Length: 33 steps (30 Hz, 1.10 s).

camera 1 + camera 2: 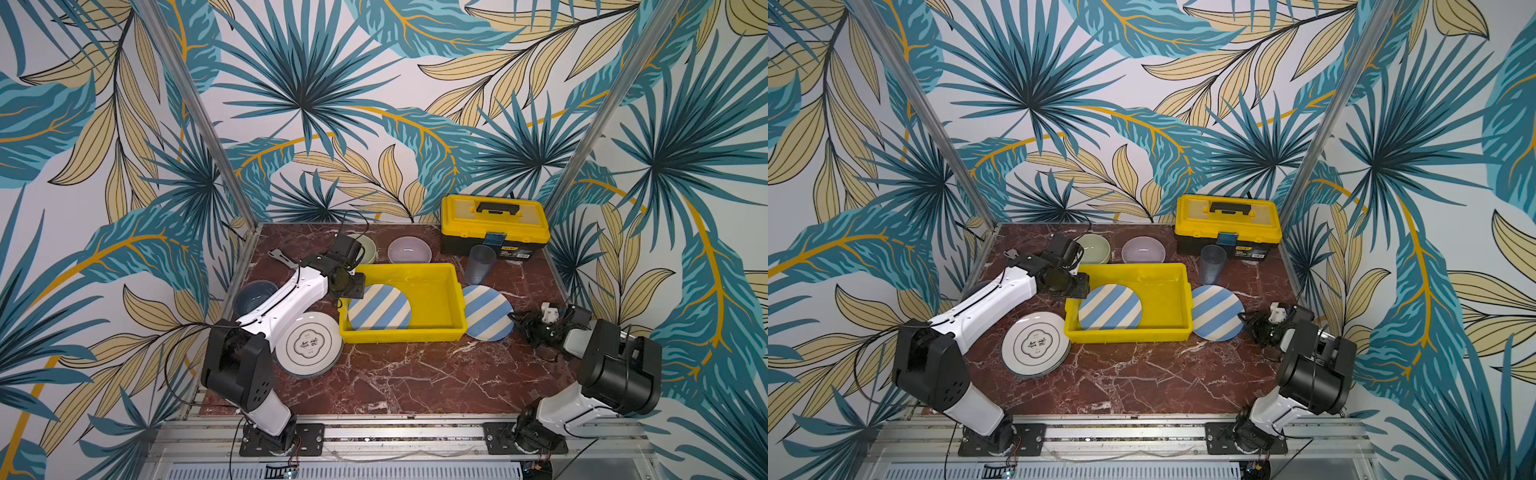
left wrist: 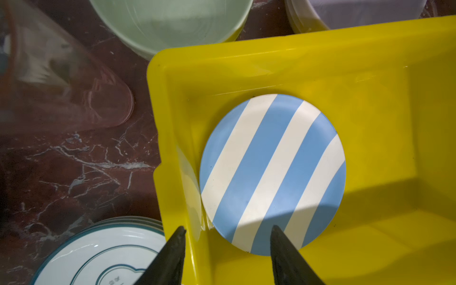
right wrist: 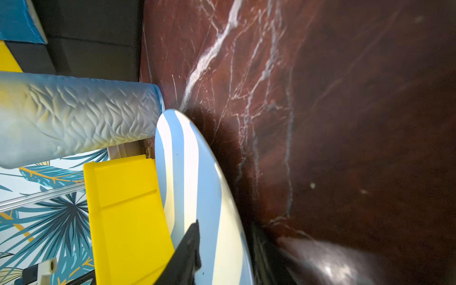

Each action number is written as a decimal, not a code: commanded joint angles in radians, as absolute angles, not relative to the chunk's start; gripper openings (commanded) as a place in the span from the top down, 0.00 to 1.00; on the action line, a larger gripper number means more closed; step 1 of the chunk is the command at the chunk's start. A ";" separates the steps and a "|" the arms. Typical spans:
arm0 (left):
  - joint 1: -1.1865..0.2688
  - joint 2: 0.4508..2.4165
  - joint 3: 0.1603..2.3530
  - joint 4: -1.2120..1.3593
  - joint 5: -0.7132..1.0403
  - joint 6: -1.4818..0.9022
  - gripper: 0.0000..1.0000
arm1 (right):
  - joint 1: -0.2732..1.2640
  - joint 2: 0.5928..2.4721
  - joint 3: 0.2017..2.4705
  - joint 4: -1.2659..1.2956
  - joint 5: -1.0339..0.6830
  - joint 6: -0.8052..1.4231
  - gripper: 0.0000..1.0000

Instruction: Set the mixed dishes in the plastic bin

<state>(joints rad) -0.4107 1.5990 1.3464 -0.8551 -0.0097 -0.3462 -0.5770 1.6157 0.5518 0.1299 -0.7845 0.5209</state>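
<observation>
The yellow plastic bin [image 1: 403, 334] stands mid-table with one blue-and-cream striped plate [image 1: 379, 307] flat inside it. My left gripper [image 2: 227, 230] hangs open and empty over the bin's left wall [image 2: 172, 160], one finger on each side of it. A second striped plate [image 1: 487, 307] is tilted against the bin's right side. My right gripper [image 3: 225, 227] is part open at that plate's right rim, one finger on its top face [image 3: 192, 244] and the other under it. White plates [image 1: 309, 343], three bowls [image 1: 409, 249] and a tumbler [image 1: 480, 264] stand outside the bin.
A yellow-and-black toolbox [image 1: 494, 224] stands at the back right, behind the blue tumbler. The pale green bowl [image 1: 368, 245] and blue-grey bowl [image 1: 253, 295] flank my left arm. A clear tumbler [image 2: 61, 93] lies beside the bin's left corner. A grey metal tool [image 1: 282, 257] lies at the back left.
</observation>
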 commanded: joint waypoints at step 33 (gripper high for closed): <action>-0.373 1.643 1.275 -0.878 -0.089 -0.344 0.49 | -0.514 1.578 0.501 0.255 -0.842 0.546 0.70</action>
